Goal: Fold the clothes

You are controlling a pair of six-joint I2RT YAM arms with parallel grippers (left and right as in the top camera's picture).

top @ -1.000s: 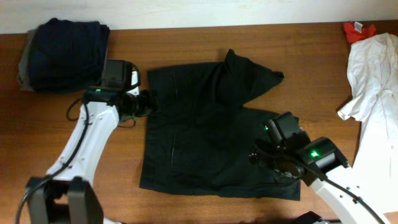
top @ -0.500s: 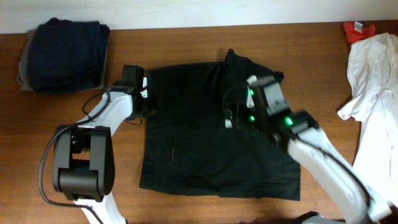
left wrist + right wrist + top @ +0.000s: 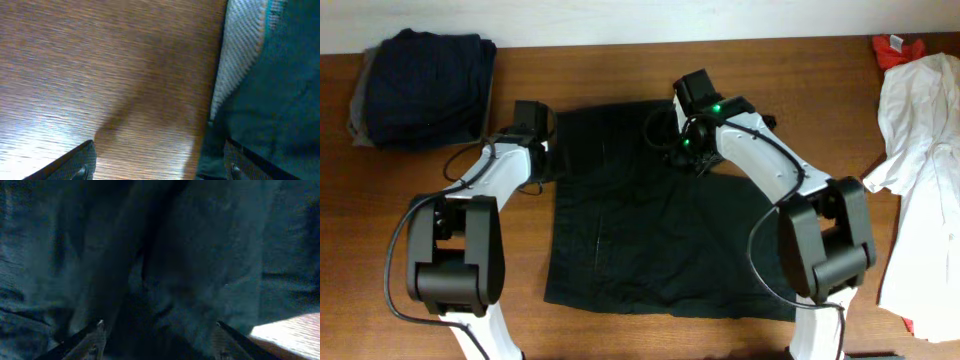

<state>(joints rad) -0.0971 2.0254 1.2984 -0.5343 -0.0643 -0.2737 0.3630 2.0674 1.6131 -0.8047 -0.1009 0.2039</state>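
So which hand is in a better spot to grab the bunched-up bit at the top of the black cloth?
The right hand. It hangs open right over that bunched-up part of the black cloth. The left hand is at the cloth's left edge, mostly above bare table.

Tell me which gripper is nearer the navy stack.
Left. The left gripper is at the black garment's left edge, near the navy stack; the right gripper is over that garment's top.
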